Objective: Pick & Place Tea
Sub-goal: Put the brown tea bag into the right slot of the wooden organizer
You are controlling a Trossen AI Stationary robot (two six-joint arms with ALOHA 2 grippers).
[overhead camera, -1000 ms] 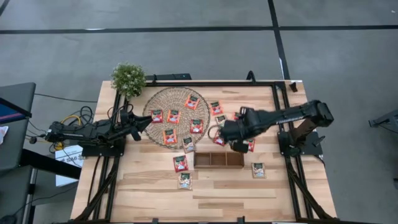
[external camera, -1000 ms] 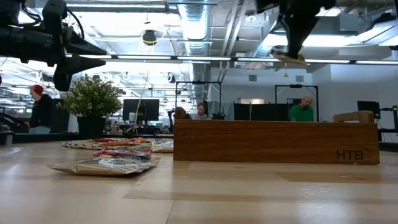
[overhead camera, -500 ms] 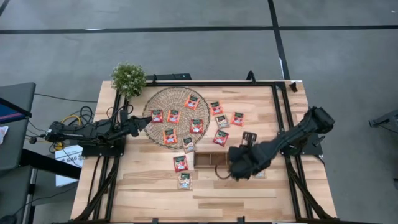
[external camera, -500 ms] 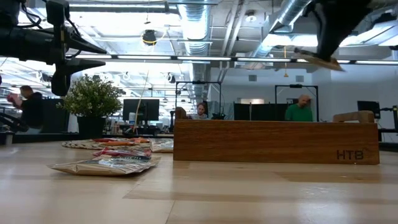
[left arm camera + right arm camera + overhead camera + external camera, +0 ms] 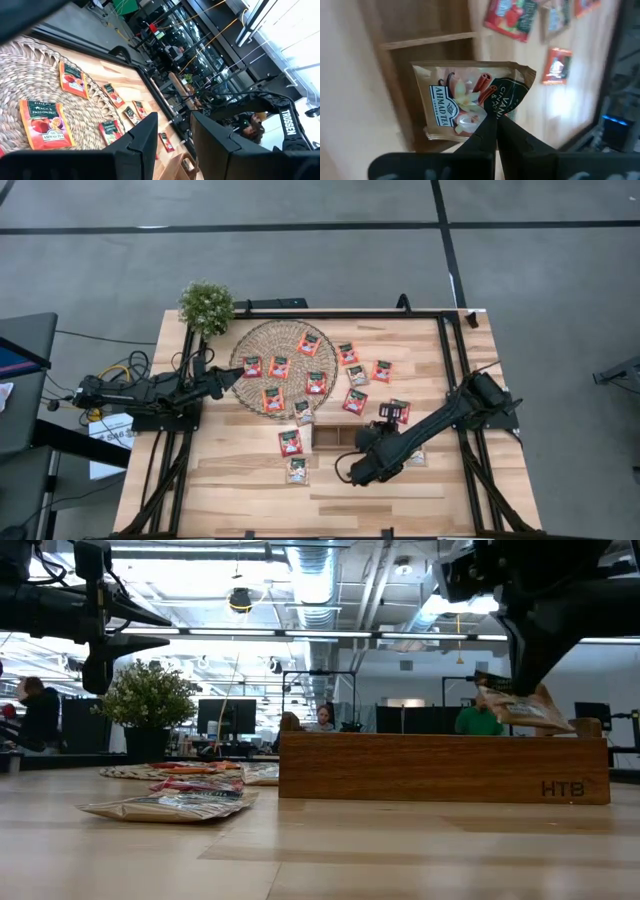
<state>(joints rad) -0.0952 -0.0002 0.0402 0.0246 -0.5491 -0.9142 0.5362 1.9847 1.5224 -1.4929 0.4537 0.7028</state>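
A: High view first. Where was the right gripper [image 5: 362, 468]?

B: Low over the near side of the wooden tray [image 5: 340, 437], arm stretched in from the right post. The sachet it carried wasn't readable from above. Loose sachets lay on the woven mat [image 5: 252, 340] and on the table [image 5: 250, 500] around the tray. Left gripper [image 5: 232, 378] waited at the mat's left edge.

A: Low view?

B: Right gripper [image 5: 520, 680] hung above the tray's [image 5: 440, 768] right end, pale sachet [image 5: 522, 708] tilted, lower edge just above the rim. Couldn't tell if it touched. Left arm was high on the other side, over the plant [image 5: 148, 695].

A: Left wrist?

B: Fingers [image 5: 142, 142] apart, nothing between them, looking across the mat [image 5: 20, 70] and red sachets [image 5: 42, 122].

A: Right wrist?

B: Fingertips [image 5: 487, 127] pinched together on one corner of the sachet [image 5: 470, 100], with the tray's compartments [image 5: 425, 45] behind it.

A: Risks?

B: A corner pinch lets the packet swing, I'd guess. Tilted like that, it could catch the rim or a divider and end up propped on the wall, not lying flat inside. Letting go too far towards the near side would probably drop it on the table in front of the tray. Which compartment it hung over wasn't clear.
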